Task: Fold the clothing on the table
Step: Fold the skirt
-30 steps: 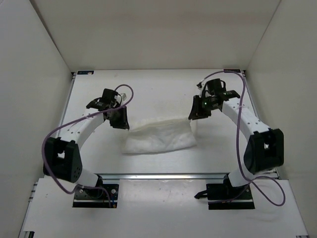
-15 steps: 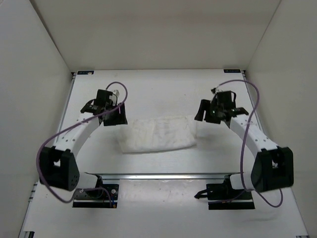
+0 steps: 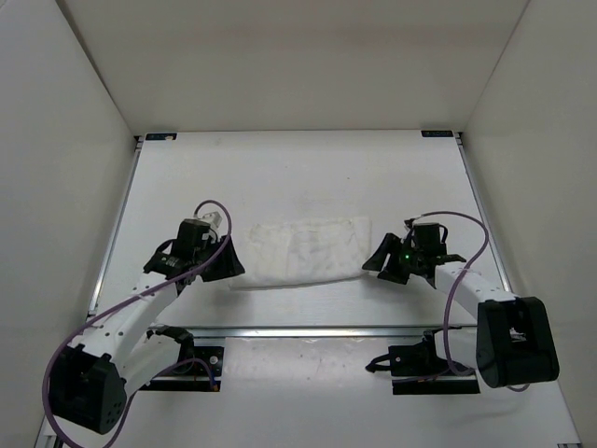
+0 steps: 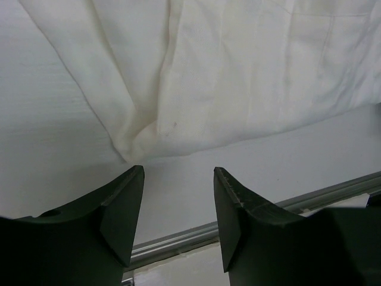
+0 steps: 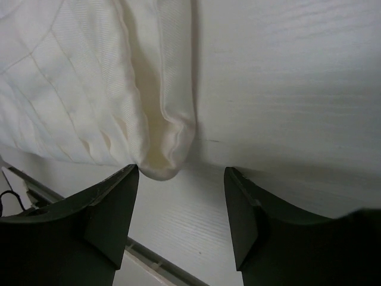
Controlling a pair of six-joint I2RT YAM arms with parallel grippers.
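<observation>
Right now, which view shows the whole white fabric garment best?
Top external: the whole white fabric garment lies in frame. The left wrist view shows only its near-left corner; the right wrist only its near-right corner.

My jaws stand apart, empty, above the desk (image 4: 286, 161); the wrinkled white garment (image 4: 238, 65) lies close at twelve o'clock.

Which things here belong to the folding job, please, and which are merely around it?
Belonging to the job: clothing, table, left end effector, right end effector.
Merely around: purple cables, metal rail, white walls.
</observation>
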